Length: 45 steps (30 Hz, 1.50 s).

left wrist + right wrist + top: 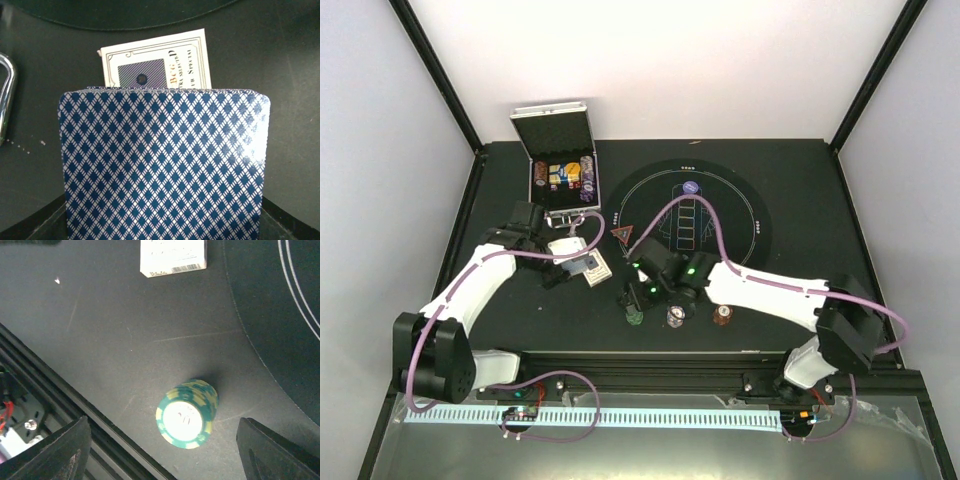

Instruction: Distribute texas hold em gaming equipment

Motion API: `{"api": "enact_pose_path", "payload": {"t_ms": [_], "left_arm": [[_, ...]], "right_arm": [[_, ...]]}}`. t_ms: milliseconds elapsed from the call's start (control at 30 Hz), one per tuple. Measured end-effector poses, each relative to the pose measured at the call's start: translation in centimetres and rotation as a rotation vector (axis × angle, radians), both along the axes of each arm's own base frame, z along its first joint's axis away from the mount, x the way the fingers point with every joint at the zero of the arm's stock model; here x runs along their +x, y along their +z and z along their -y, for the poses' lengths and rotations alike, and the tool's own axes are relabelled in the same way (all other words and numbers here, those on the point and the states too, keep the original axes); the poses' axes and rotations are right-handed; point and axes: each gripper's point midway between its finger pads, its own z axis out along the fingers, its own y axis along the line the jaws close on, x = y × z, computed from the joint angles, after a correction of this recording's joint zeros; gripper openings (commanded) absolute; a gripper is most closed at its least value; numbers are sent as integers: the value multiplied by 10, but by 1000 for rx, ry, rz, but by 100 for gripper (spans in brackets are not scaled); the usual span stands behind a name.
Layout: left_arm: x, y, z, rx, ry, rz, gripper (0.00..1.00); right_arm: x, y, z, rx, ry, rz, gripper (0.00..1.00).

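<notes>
Top external view shows both arms reaching in over the dark surface (810,200); the left gripper (560,265) sits just beside a small card box (592,268), which lies flat near the left edge of the round mat (685,215); the silver case (555,160) stands open at the back left, with more pieces inside that are too small to make out; a red triangle token (622,235) lies at the mat's left rim.

Three short stacks stand in a row near the front edge, well apart from the case: green chips (634,317) on the left, white chips (675,316) in the middle, brown-red chips (721,315) on the right; the right gripper (638,295) hangs over the green stack.

Left wrist view is almost filled by the playing cards (162,165), blue diamond backs toward the lens, held upright; the left gripper is spread wide around them, a finger showing at each side of the pack; past their top edge the card box (155,62) lies face up on the surface.

Right wrist view looks down on the green chips (187,412), standing on bare surface just outside the mat's curved edge; the right gripper (162,419) is spread wide with nothing in it, one of its fingers (55,455) to each side of the stack and neither touching it.
</notes>
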Motion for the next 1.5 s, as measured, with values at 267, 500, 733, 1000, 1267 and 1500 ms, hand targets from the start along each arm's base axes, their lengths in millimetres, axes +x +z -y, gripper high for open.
{"api": "enact_pose_path", "payload": {"t_ms": [267, 500, 733, 1000, 1267, 1500], "left_arm": [[2, 0, -11, 4, 29, 2, 2], [0, 0, -13, 6, 32, -7, 1], [1, 1, -15, 7, 35, -1, 2], [1, 1, -17, 9, 35, 0, 2], [1, 1, -17, 9, 35, 2, 2], [1, 1, -18, 10, 38, 2, 1]], "right_arm": [[-13, -24, -20, -247, 101, 84, 79], [-12, -43, -6, -391, 119, 96, 71], [-14, -44, -5, -400, 130, 99, 64], [-19, -52, -7, -412, 151, 87, 60], [-20, -56, -8, -417, 156, 81, 46], [-20, -55, -9, -414, 153, 81, 32]]}}
